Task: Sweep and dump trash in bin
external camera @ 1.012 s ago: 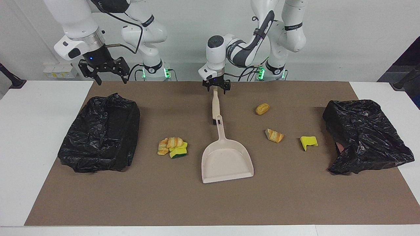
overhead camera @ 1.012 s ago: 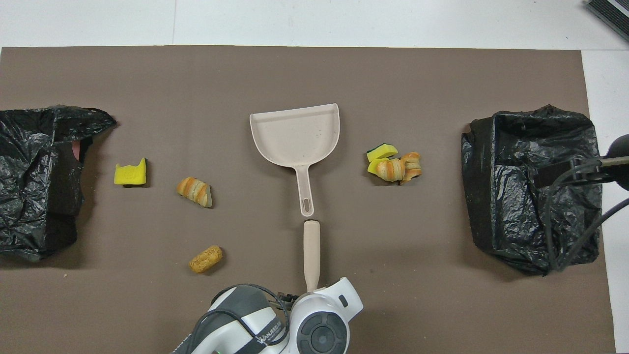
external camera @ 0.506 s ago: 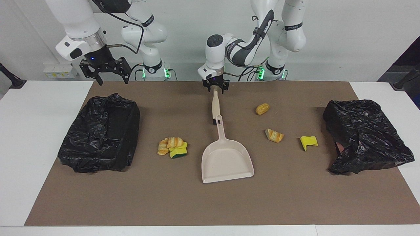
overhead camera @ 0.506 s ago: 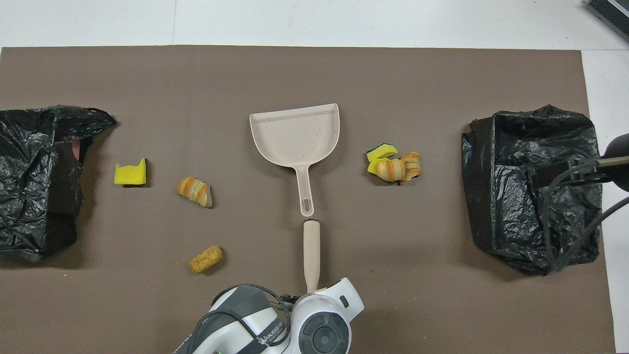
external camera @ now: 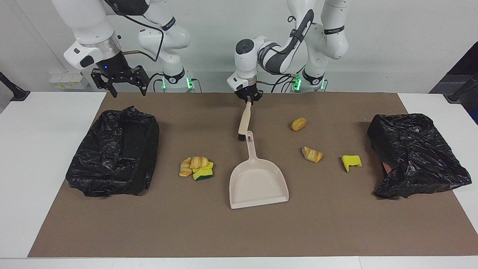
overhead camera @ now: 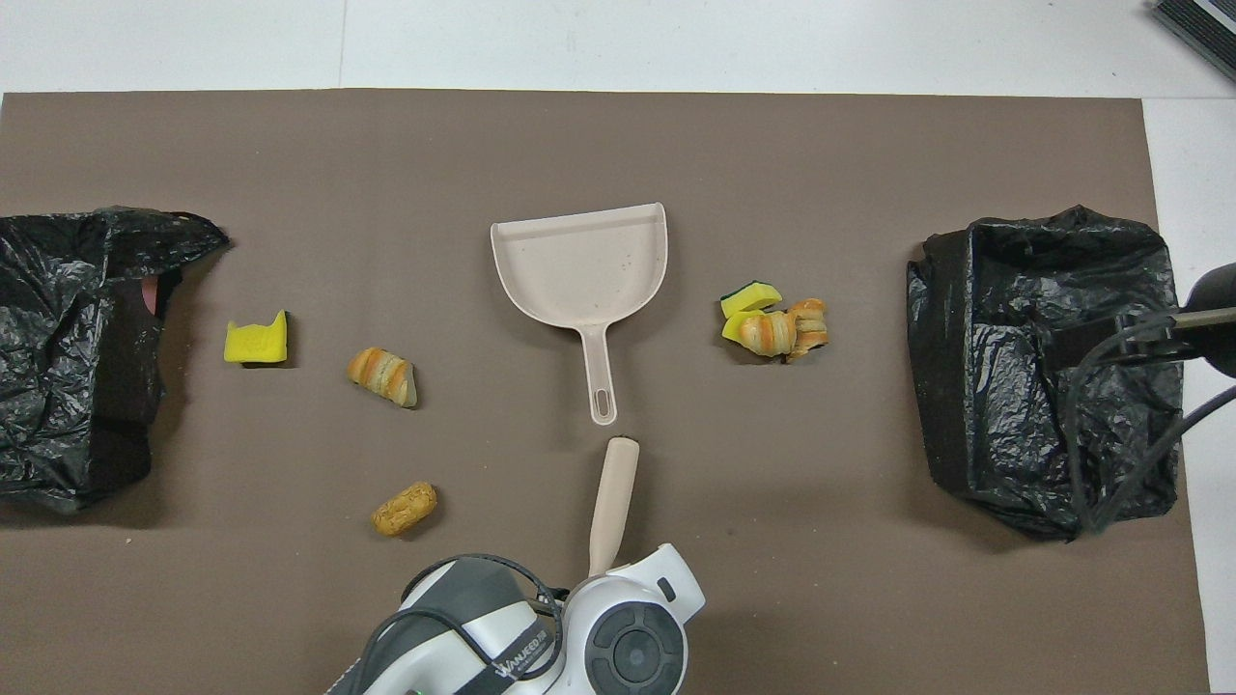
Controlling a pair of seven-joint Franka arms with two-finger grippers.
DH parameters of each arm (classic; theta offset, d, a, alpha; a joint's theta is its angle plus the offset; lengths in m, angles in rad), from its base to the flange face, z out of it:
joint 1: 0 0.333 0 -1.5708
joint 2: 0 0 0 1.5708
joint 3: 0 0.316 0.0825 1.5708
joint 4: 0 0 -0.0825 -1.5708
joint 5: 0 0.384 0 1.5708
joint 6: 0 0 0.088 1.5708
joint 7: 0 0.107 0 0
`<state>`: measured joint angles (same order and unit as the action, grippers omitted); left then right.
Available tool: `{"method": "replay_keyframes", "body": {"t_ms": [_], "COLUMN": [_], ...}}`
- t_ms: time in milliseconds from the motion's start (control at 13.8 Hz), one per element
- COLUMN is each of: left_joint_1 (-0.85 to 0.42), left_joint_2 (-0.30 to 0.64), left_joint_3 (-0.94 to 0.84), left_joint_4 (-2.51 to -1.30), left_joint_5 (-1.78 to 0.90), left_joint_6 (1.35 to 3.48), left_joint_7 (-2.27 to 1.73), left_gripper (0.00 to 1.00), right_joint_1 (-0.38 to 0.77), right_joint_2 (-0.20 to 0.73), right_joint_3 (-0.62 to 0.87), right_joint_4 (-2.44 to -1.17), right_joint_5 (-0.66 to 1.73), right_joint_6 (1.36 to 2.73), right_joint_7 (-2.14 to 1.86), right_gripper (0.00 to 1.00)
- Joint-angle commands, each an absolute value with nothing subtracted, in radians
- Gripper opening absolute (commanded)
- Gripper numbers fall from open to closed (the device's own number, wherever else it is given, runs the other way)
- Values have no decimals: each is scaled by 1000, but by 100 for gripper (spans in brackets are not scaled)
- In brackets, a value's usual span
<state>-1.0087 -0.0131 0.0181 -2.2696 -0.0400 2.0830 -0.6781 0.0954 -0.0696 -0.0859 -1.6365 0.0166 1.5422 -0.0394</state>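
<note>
Fingers of the left gripper [external camera: 247, 99] pinch the handle end of a beige plastic brush [external camera: 243, 120], its long axis running away from the robots, slightly tilted. Right gripper [external camera: 120, 83] fingers spread, waiting over the tabletop [external camera: 209, 231] edge. Two crinkled black bag-lined bins [external camera: 114, 152] [external camera: 414, 155] at the tabletop ends. Beige plastic dustpan [external camera: 257, 179], mouth away from the robots. Trash: striped bread lumps and yellow sponge chunks [external camera: 196, 167], scattered both sides of the dustpan.

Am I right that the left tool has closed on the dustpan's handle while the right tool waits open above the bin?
Not quite: the facing view shows the left tool closed on the brush, not the dustpan, which lies untouched. The right tool does wait open above the bin.
</note>
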Motion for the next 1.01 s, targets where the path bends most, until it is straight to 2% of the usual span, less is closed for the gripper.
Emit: {"method": "replay_keyframes", "body": {"t_ms": [0,289,578,940], "left_joint_1": [-970,-833,-694,-628], "left_joint_2": [-49,-38,-34,-44], "left_joint_3": [26,25,25,23], "left_joint_4": [-2194,-2134,-2106,-2135], "left_joint_5": [-37,12,51,48], "left_joint_6": [1894,1758,1678,1643], "left_joint_7": [-684,-690,-719,-1039], "left_gripper": [0,0,0,0], "right_joint_1": [101,107,109,167], "right_joint_2": [-92,-42,70,242], "right_joint_3": [-84,12,155,290], "right_joint_4": [-1667,-1669,-1657,-1637], "right_joint_5": [17,35,46,22], "right_joint_6": [1560,1647,1791,1940], "right_joint_7": [-41,55,285,514], "right_gripper": [100,100,100,100]}}
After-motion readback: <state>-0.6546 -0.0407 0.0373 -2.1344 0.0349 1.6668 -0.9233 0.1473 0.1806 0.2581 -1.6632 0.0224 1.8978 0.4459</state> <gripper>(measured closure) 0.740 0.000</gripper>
